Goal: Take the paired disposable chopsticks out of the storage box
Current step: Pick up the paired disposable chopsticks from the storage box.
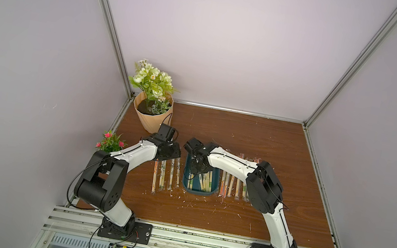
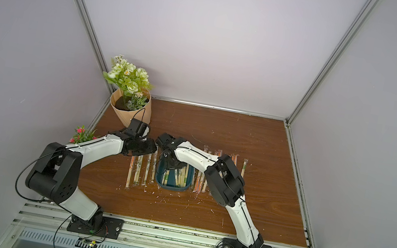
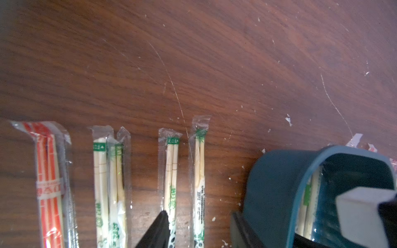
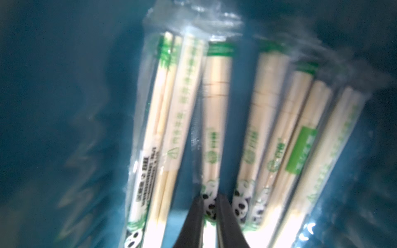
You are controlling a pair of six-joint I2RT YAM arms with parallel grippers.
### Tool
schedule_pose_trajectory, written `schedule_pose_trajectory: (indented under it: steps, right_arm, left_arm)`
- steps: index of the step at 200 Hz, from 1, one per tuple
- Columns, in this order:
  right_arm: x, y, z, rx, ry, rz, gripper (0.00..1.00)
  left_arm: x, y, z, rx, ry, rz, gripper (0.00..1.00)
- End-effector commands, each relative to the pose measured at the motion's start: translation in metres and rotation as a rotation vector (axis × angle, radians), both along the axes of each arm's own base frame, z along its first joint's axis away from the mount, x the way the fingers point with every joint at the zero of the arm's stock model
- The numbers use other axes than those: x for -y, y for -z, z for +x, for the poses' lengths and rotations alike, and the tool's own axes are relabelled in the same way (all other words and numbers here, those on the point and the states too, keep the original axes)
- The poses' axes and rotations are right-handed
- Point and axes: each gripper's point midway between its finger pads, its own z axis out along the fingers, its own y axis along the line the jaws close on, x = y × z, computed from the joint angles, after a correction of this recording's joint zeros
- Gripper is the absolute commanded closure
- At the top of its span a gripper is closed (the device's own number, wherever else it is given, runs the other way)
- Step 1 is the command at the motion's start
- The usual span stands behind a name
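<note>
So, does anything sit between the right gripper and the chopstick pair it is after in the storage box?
Nothing visible does. In the right wrist view the right gripper is closing around a panda-print chopstick pair inside the storage box; neighbouring pairs lie close on both sides, none between.

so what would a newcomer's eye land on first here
The teal tray in the middle of the table, with the right gripper down inside it, closing on one panda-print pair. Next, rows of wrapped chopsticks lying on the table on both sides of the tray. A pot of white flowers stands at the far left corner.
</note>
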Motion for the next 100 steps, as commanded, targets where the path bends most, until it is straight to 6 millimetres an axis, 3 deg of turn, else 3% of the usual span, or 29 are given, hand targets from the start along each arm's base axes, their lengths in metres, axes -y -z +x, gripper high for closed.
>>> schedule_pose_trajectory:
  steps: [1, 32, 100]
  right_arm:
    - [-0.002, 0.025, -0.017, -0.104, -0.023, -0.007, 0.88]
    - [-0.011, 0.016, -0.015, -0.101, -0.026, 0.032, 0.95]
    - [-0.018, -0.027, -0.002, -0.041, -0.014, 0.11, 1.0]
  left_arm:
    - [-0.003, -0.006, 0.002, 0.016, -0.008, -0.007, 0.51]
    - [-0.003, -0.006, 0.002, 0.015, -0.009, -0.007, 0.51]
    - [-0.002, -0.005, 0.002, 0.013, -0.008, -0.008, 0.52]
